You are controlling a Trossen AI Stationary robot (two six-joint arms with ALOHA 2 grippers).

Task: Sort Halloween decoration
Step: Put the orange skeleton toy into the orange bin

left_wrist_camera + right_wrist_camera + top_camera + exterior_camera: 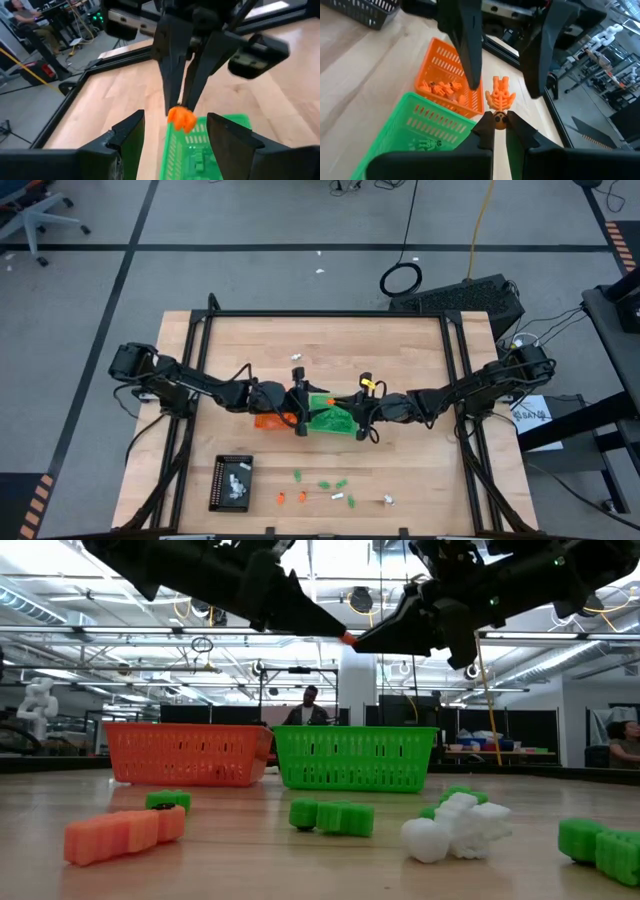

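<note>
A small orange skeleton-like trinket [501, 96] of the Halloween decoration hangs in the air over the green basket [420, 130]. My right gripper [500, 122] is shut on it. My left gripper [175, 116] faces it from the table's left, open, one finger [470, 50] on each side of the trinket and apart from it. Orange trinkets lie in the orange basket, and a green one lies in the green basket [200, 155]. My right gripper pinches the trinket's round head end [499, 120] between its two fingertips. The fingers come from the table's right, nearly level and slanting a little down. The ribbed body sticks out past the tips, lifted clear above the baskets.
Loose green, orange and white trinkets [325, 485] lie near the table's front edge, and they fill the foreground [455, 825] of the low view. A black tray [231, 481] with white pieces stands at the front left. Both arms meet over the baskets [330, 420] at mid-table.
</note>
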